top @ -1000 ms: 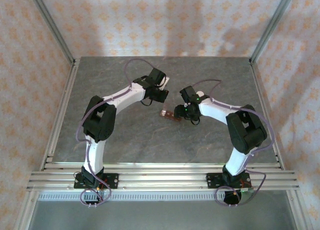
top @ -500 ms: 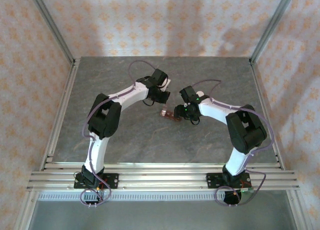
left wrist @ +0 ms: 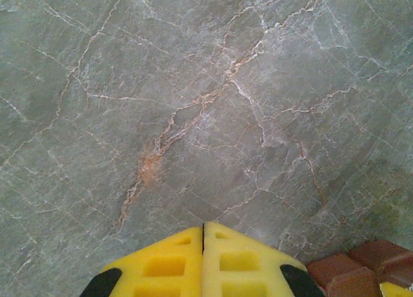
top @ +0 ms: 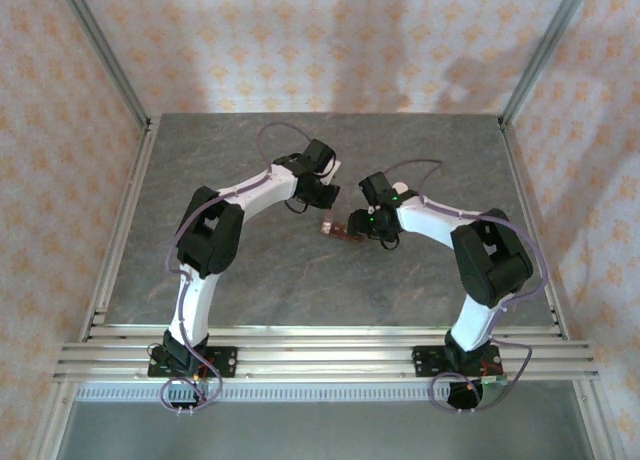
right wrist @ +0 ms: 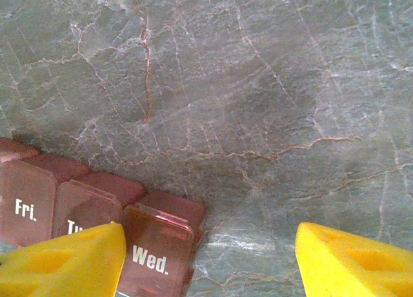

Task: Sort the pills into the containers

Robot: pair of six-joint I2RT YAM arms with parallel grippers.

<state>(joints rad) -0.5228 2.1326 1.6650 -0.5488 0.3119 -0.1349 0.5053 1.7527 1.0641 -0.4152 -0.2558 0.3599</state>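
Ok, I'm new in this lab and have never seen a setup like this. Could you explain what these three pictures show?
These are two robot arms bolted at the near edge of a marble-patterned table. The wide picture comes from a fixed camera above and behind them, so the left arm is on the left and the right arm on the right. The other two pictures come from a small camera on each wrist, and the yellow wedges at the bottom are that arm's own fingers. The left gripper is shut, its fingers pressed together, with nothing in it. The right gripper is open. One of its fingers overlaps the containers, a reddish-brown strip of joined, lidded pill compartments marked with days such as Fri. and Wed. The strip lies on the table and is not gripped.
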